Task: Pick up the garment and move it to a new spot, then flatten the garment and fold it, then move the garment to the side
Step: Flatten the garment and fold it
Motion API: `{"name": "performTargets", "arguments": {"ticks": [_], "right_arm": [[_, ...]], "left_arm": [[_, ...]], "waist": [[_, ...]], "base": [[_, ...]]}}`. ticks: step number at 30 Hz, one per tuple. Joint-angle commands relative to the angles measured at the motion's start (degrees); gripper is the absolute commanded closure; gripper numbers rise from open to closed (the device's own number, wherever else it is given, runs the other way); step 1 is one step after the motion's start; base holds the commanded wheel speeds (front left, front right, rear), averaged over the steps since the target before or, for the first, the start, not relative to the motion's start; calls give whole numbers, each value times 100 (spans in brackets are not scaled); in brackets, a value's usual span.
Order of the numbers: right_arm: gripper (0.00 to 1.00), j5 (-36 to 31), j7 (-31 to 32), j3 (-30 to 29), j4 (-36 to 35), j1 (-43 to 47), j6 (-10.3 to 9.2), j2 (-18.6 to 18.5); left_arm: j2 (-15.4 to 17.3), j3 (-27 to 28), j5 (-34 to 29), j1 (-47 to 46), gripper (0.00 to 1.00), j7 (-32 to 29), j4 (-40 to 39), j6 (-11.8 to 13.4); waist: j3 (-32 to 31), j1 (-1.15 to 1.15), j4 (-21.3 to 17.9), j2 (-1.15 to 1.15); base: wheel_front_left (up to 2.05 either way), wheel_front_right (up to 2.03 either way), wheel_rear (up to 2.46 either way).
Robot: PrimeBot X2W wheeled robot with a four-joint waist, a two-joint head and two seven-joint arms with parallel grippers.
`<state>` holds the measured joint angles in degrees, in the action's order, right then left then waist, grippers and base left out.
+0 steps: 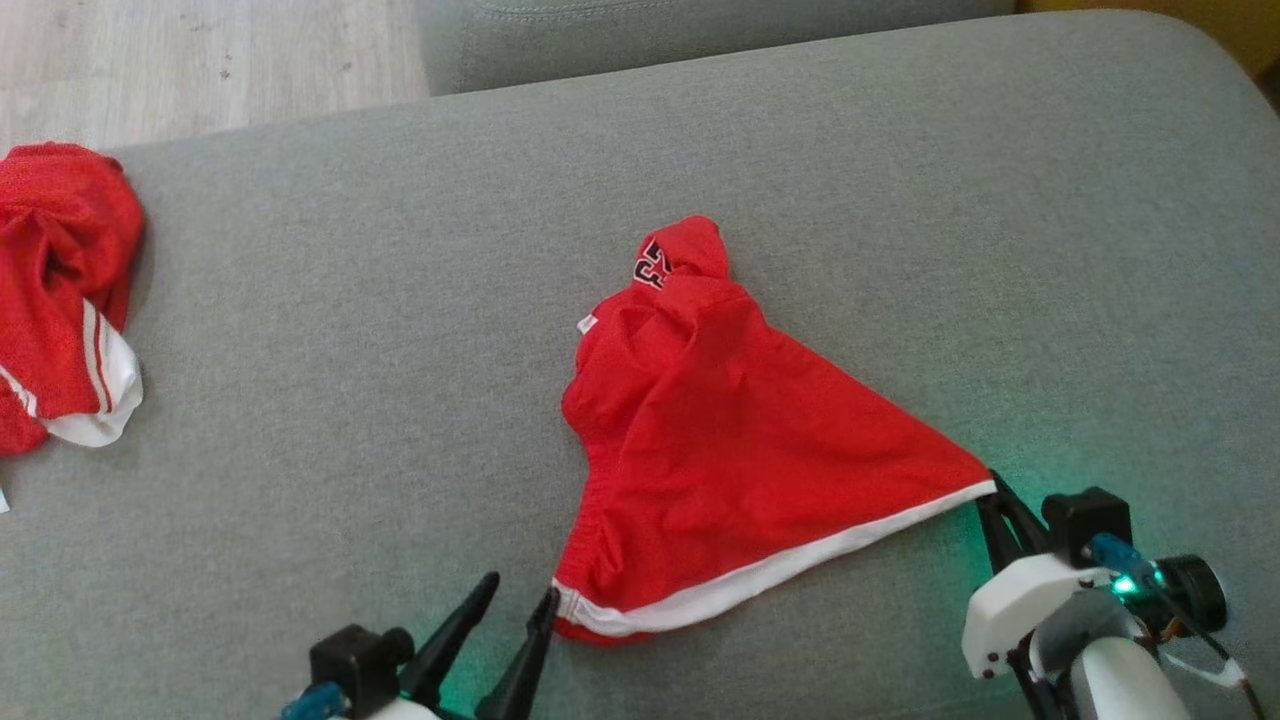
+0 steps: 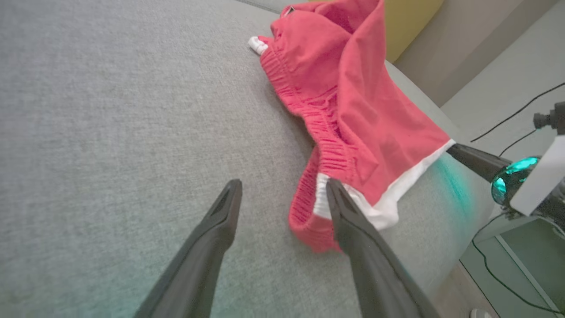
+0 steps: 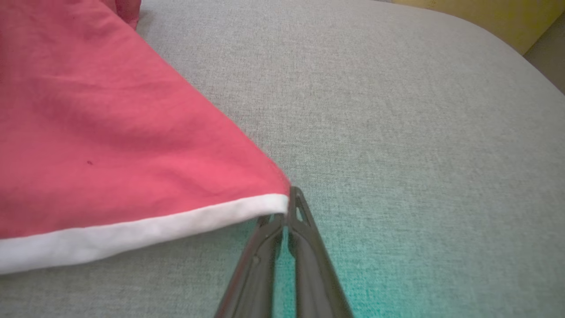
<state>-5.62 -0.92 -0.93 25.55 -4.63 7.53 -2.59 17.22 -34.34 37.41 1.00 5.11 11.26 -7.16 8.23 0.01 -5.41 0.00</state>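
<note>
The garment (image 1: 730,440) is a pair of red shorts with a white hem, bunched and half spread on the grey sofa cushion (image 1: 400,250). My right gripper (image 1: 993,485) is shut on the hem's right corner, pinching the white band of the garment (image 3: 132,145) between its fingertips (image 3: 295,204). My left gripper (image 1: 518,600) stands open at the hem's left corner, its right finger (image 2: 348,212) touching the white band and elastic waistband of the garment (image 2: 353,110), nothing between the fingers.
A second red garment with white stripes (image 1: 65,300) lies crumpled at the cushion's left edge. Wooden floor (image 1: 200,60) and another grey cushion (image 1: 650,30) lie beyond the far edge. Cables run over the floor (image 2: 507,128) off the cushion's right side.
</note>
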Motion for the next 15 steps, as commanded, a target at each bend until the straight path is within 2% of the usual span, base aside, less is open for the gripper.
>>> {"name": "performTargets", "arguments": {"ticks": [1,5,15], "right_arm": [[100,-77,-3,69,-113,-219,-4,-29],[100,-313,-1,-139,-56,-304,-4,-37],[100,-416,-52,-192,85,-381,-4,-33]], "left_arm": [[118,57,43,-280,0,35,-113,-33],[182,-207,116,-359,0,11,-95,-33],[314,-882,436,-556,0,-54,-43,-33]], "waist": [[8,-1,-1,0],[18,-1,1,0],[5,-1,-40,0]], "base": [[0,0,0],[0,0,0],[0,0,0]]}}
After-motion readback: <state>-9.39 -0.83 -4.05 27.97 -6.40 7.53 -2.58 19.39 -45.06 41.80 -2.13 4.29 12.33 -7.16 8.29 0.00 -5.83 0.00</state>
